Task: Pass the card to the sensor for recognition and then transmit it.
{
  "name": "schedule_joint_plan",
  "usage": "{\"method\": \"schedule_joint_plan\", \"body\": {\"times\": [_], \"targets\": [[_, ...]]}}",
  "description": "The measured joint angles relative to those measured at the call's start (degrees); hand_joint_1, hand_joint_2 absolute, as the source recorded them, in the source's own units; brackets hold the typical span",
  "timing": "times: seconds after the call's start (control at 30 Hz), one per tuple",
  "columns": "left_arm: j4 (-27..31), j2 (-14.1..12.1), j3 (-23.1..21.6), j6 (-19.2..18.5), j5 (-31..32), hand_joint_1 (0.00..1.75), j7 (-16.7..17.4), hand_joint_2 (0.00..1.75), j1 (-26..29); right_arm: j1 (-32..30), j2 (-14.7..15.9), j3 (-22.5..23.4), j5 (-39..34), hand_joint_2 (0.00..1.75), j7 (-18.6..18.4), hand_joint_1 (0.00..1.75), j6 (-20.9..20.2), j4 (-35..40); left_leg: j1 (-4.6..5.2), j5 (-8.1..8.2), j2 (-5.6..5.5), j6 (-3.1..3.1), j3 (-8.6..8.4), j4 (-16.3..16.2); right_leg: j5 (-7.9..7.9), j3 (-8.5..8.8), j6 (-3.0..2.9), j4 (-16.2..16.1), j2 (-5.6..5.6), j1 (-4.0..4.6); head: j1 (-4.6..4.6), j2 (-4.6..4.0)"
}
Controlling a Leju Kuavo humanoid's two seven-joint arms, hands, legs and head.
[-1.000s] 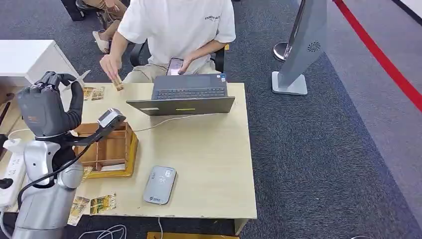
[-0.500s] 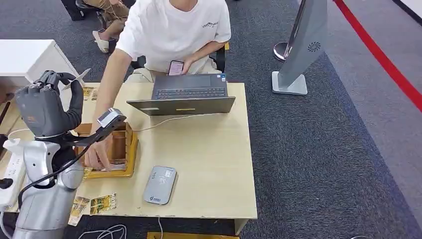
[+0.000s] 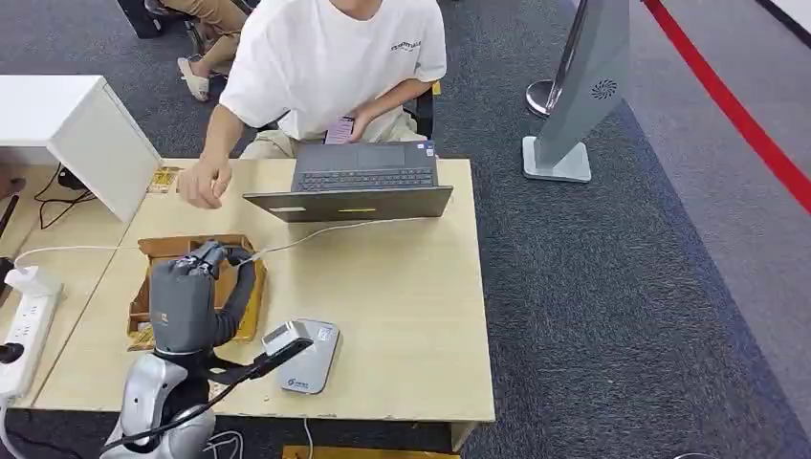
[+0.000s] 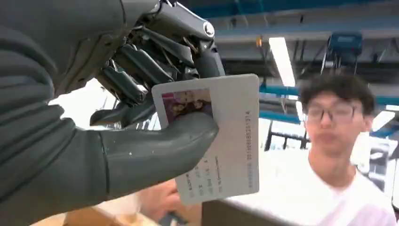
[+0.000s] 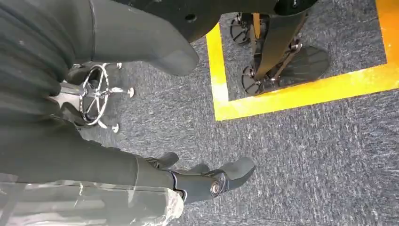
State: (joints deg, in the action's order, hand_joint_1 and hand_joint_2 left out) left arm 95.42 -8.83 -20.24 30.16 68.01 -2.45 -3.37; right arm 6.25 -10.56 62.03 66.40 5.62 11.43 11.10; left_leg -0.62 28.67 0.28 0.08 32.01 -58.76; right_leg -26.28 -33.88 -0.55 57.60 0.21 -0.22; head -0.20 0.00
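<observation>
A white rectangular ID card with a small colour photo [image 4: 221, 141] is pinched by the dark grey left hand [image 3: 191, 296] between thumb [image 4: 155, 150] and fingers [image 4: 141, 66]; in the left wrist view the card face and its printed number column are seen, held roughly upright. The hand is raised over the near-left part of the light wooden table [image 3: 402, 287], above the compartmented wooden tray [image 3: 247, 296]. Just to its right, the flat grey card-reader sensor [image 3: 308, 356] is lying on the tabletop (card not touching it). Further out, an open grey laptop [image 3: 359, 186] is placed at the far edge, with a person in a white T-shirt [image 3: 335, 57] seated behind it, one hand [image 3: 203, 182] in the air near the table's far-left corner. The right hand [image 5: 207, 181] is seen hanging over grey carpet, nothing held, fingers loosely apart.
</observation>
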Motion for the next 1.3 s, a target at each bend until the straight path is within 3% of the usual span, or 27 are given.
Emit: {"method": "schedule_joint_plan", "body": {"times": [0.17,0.3,1.17,1.3], "targets": [[-10.1,2.3,-2.3,2.0,-2.3,1.75,-2.7,1.75,4.0,0.0,0.0,0.0,0.2,1.75,-0.1,0.0,0.0,0.0,-0.01,0.0,0.01,0.0,0.0,0.0,0.01,-0.02,0.0,0.0,0.01,0.01,-0.07,0.0],[-14.1,3.5,-3.2,2.3,-2.4,1.75,-2.7,1.75,4.4,0.1,0.0,0.0,0.4,1.75,-0.1,0.0,0.0,0.0,0.0,0.0,-0.01,0.0,-0.01,0.0,0.01,0.02,0.0,0.0,-0.01,0.0,-0.04,0.0],[-23.5,4.7,-3.5,-1.0,-3.5,1.75,-1.2,1.75,4.0,0.2,0.0,0.0,1.0,1.75,-0.3,0.0,-0.2,0.0,0.0,0.0,-0.01,0.0,-0.03,0.0,0.01,0.03,0.0,0.0,-0.02,0.0,-0.04,0.0],[-22.7,4.6,-3.5,0.4,-2.3,1.75,-1.3,1.75,3.9,0.2,0.0,0.0,1.2,1.75,-0.5,0.0,-0.2,0.0,-0.01,-0.01,-0.02,-0.01,-0.03,0.0,0.01,0.03,0.0,0.0,-0.03,0.01,-0.04,0.0]]}}
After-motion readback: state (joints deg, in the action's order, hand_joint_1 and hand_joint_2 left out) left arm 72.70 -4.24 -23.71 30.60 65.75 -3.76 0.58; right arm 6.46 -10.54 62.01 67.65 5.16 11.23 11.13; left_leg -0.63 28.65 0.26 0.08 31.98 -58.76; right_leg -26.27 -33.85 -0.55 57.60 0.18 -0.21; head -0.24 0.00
